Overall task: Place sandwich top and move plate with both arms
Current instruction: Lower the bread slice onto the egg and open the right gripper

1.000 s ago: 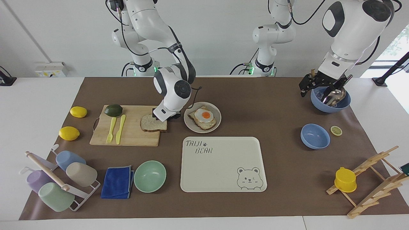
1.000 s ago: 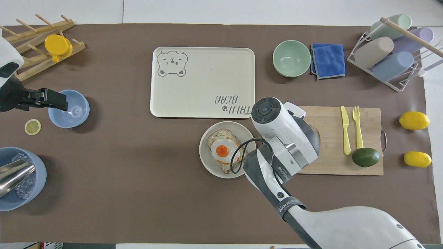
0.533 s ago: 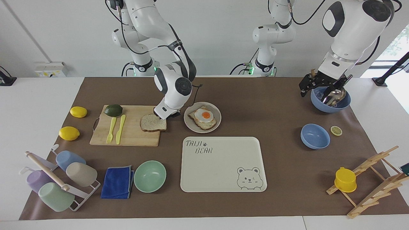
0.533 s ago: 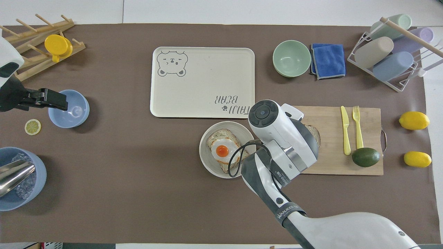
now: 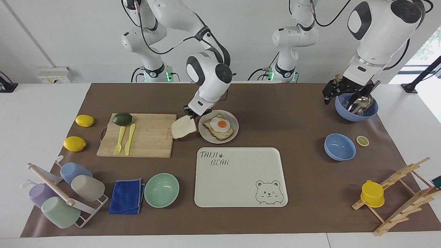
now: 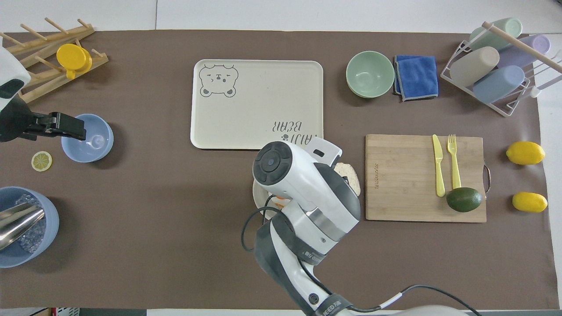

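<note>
Pale sandwich top (image 5: 183, 127), 1 slice, pinched by right fingers (image 5: 191, 114); left fingers (image 5: 339, 90) spread.

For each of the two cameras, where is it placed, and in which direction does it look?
Facing view: high, across the table from the robots, looking at them; both arms show in part, the right pincer shut on the bread beside the plate.
Overhead view: above the robots' end, looking steeply down; the right arm's wrist and the left pincer show.
Shared: tray, board.
</note>
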`<action>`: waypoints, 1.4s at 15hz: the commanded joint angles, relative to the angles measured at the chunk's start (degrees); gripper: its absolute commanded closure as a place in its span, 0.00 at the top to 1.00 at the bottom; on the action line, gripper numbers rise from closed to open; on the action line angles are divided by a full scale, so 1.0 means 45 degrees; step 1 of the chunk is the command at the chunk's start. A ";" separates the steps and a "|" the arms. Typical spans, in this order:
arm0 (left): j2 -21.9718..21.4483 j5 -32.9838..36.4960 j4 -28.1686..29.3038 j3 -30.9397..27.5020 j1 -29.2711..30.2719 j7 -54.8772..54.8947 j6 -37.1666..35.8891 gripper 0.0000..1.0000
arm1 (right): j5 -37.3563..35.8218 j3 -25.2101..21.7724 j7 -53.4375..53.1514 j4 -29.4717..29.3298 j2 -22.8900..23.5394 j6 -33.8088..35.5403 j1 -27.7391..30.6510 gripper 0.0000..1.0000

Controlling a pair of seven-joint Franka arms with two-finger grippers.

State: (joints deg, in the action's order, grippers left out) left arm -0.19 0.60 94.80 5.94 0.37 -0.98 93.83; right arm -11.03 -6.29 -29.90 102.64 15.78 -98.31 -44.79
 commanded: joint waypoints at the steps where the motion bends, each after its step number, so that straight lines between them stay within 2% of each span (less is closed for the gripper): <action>1: -0.0153 0.0198 0.0028 0.0068 0.0113 0.0061 -0.0129 1.00 | 0.0671 0.0010 -0.0677 -0.1088 0.0418 0.0325 -0.0766 0.00; 3: -0.0172 0.0198 0.0028 0.0068 0.0113 0.0061 -0.0129 1.00 | 0.0869 0.0030 -0.1399 -0.1109 0.0419 -0.0161 -0.1160 0.00; 12: -0.0153 0.0198 0.0028 0.0068 0.0113 0.0041 -0.0148 1.00 | 0.1240 0.0633 -0.2144 -0.0582 0.0516 -0.1627 -0.1141 0.00; 15: -0.0172 0.0198 0.0028 0.0068 0.0055 0.0061 -0.0129 1.00 | 0.1416 0.0694 -0.2144 -0.0504 0.0516 -0.2331 -0.1141 0.23; 16: -0.0172 0.0217 0.0028 0.0068 0.0093 0.0061 -0.0129 1.00 | 0.1435 0.0713 -0.2125 -0.0523 0.0536 -0.2487 -0.1122 0.40; 17: -0.0172 0.0198 0.0028 0.0068 0.0113 0.0061 -0.0129 1.00 | 0.1436 0.0733 -0.2028 -0.0543 0.0536 -0.2566 -0.1141 0.62; 18: -0.0153 0.0198 0.0028 0.0068 0.0113 0.0061 -0.0129 1.00 | 0.1436 0.0733 -0.2027 -0.0543 0.0478 -0.2567 -0.1122 0.76; 19: -0.0172 0.0198 0.0028 0.0068 0.0113 0.0061 -0.0129 1.00 | 0.1436 0.0733 -0.2008 -0.0543 0.0361 -0.2547 -0.1044 1.00; 21: -0.0172 0.0198 0.0028 0.0087 0.0113 0.0041 -0.0129 1.00 | 0.1436 0.0733 -0.1697 -0.0543 -0.0165 -0.2431 -0.0636 1.00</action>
State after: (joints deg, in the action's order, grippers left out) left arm -0.19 0.60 94.80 5.96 0.37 -0.98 93.83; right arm -5.56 -3.63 -38.86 99.22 18.01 -109.04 -50.08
